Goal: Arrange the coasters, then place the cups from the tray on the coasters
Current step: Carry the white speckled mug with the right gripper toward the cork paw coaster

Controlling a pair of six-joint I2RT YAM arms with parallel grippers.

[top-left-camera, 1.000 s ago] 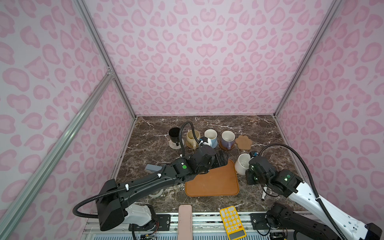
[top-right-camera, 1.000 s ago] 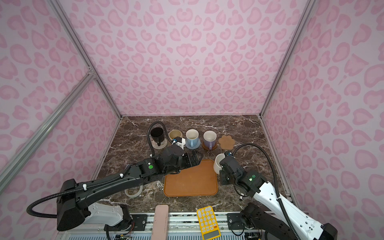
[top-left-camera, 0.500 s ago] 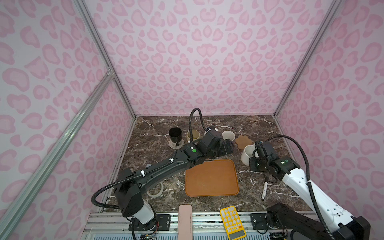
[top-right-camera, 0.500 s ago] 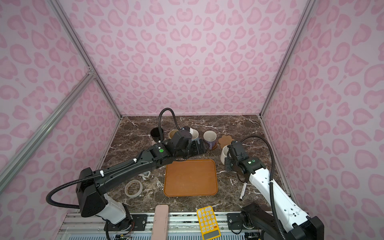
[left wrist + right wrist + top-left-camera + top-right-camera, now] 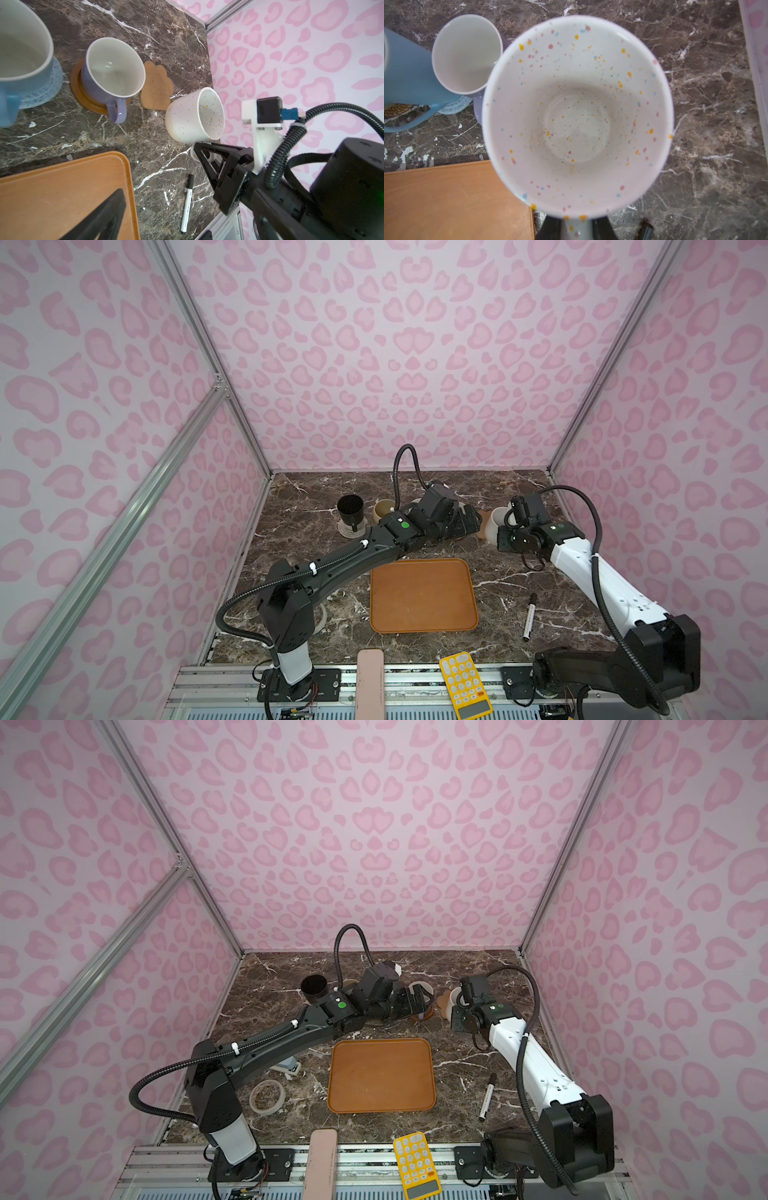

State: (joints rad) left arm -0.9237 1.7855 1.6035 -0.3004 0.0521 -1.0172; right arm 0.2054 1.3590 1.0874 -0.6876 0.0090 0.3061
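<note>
My right gripper (image 5: 576, 228) is shut on the handle of the speckled white cup (image 5: 195, 115), holding it close beside the bare tan paw coaster (image 5: 158, 87). The lavender cup (image 5: 112, 72) stands on the brown disc coaster (image 5: 83, 93), and the light blue cup (image 5: 20, 52) on the blue crocheted coaster (image 5: 47, 87). Further left, the black cup (image 5: 350, 508) stands on the white coaster (image 5: 348, 531) next to the cream-yellow cup (image 5: 384, 509). My left gripper (image 5: 473, 522) hovers open and empty in front of the lavender cup. Nothing stands on the tray (image 5: 422, 595).
A marker pen (image 5: 528, 622) lies right of the tray. A tape ring (image 5: 267, 1096) and a small grey object (image 5: 289, 1067) lie under the left arm. At the front edge are a yellow calculator (image 5: 465, 684) and a pink bar (image 5: 369, 682). Pink walls close three sides.
My right gripper carried the speckled cup from beside the tray back toward the paw coaster. The left arm swung from the tray's back edge to the row of cups, still open.
</note>
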